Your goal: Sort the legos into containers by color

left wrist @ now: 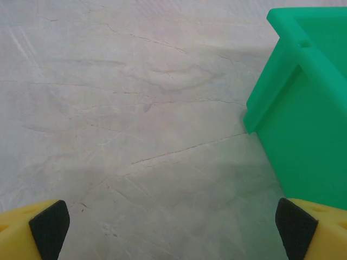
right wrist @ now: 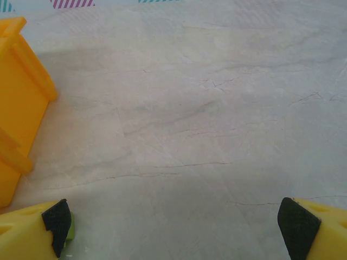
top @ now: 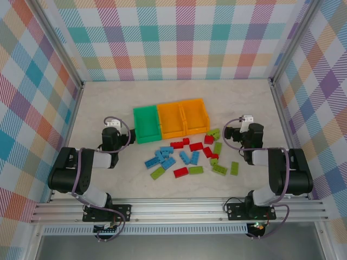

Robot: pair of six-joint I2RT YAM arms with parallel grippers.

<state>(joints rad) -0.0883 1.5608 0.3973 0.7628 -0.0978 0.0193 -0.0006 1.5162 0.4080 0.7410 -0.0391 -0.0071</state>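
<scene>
The legos lie loose in the middle of the table: a blue cluster (top: 165, 157), red ones (top: 180, 172) and lime green ones (top: 219, 169). Behind them stand the containers in a row: a green bin (top: 146, 123) and two orange bins (top: 171, 120) (top: 195, 115). My left gripper (top: 113, 130) sits left of the green bin (left wrist: 303, 108), open over bare table (left wrist: 172, 230). My right gripper (top: 241, 131) is right of the orange bin (right wrist: 16, 103), open with nothing between its fingers (right wrist: 178, 227). A sliver of green lego (right wrist: 71, 230) peeks beside its left finger.
Checked walls (top: 179, 38) close in the table on three sides. Bare marble-look surface (top: 108, 103) stretches behind and beside the bins. The metal rail (top: 179, 208) with both arm bases runs along the near edge.
</scene>
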